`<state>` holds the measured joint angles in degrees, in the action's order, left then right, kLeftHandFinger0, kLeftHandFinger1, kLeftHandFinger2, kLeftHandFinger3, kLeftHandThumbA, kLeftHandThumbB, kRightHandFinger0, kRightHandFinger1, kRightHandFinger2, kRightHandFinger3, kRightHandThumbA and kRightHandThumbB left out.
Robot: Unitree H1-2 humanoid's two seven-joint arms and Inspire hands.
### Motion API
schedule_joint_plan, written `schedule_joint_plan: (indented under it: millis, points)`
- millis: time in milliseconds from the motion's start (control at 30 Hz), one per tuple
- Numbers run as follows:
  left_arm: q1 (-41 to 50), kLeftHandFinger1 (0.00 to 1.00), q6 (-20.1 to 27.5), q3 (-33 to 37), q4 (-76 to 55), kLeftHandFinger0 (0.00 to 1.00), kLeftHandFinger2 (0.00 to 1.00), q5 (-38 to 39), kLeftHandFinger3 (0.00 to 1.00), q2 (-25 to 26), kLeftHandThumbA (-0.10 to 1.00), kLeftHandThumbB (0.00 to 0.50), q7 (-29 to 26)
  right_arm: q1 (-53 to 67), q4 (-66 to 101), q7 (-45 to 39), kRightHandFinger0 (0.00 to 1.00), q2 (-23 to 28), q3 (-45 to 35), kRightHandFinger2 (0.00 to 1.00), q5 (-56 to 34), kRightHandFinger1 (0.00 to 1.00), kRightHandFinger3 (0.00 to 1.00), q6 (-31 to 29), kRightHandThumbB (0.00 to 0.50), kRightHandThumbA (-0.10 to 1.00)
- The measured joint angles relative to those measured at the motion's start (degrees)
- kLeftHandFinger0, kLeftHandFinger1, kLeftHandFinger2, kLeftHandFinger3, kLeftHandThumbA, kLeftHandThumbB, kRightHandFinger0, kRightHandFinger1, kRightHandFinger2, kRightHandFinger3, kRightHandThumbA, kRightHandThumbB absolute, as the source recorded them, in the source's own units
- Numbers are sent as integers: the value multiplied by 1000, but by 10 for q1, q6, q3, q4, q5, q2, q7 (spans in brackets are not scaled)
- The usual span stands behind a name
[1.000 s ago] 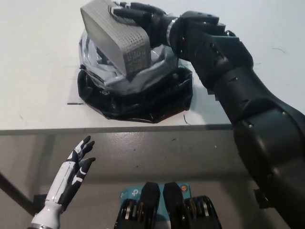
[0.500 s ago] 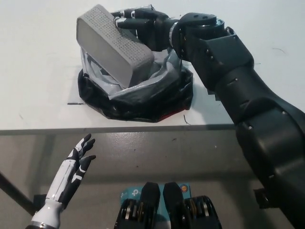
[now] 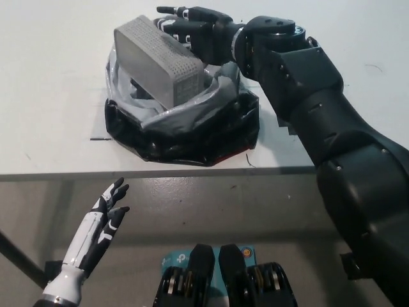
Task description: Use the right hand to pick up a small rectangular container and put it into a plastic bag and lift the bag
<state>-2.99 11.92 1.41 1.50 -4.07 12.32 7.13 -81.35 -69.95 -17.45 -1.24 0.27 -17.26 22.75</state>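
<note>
Down at seven o'clock the white left hand (image 3: pixel 102 220) is idling below the table edge, fingers spread and holding nothing. Moving up to the table (image 3: pixel 51 89), the black plastic bag (image 3: pixel 185 131) is gaping wide, and the grey rectangular container (image 3: pixel 156 61) is now sitting lower in its mouth than a second ago. At twelve o'clock the right hand (image 3: pixel 198 32) is releasing it, fingers splaying; lifting the bag looks next.
</note>
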Motion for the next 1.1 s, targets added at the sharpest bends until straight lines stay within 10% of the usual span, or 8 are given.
schedule_joint_plan:
  millis: [533, 1100]
  points:
    - [0, 974, 0, 0, 0, 888, 965, -4, 1000, 1, 939, 136, 0, 0, 5, 2, 1000, -2, 53, 1000, 72, 1000, 1000, -87, 462, 873]
    - [-1, 950, 3, 1, 8, 896, 941, -4, 1000, 1, 958, 119, 0, 5, 91, 135, 1000, 24, 201, 1000, 249, 1000, 1000, -182, 385, 893]
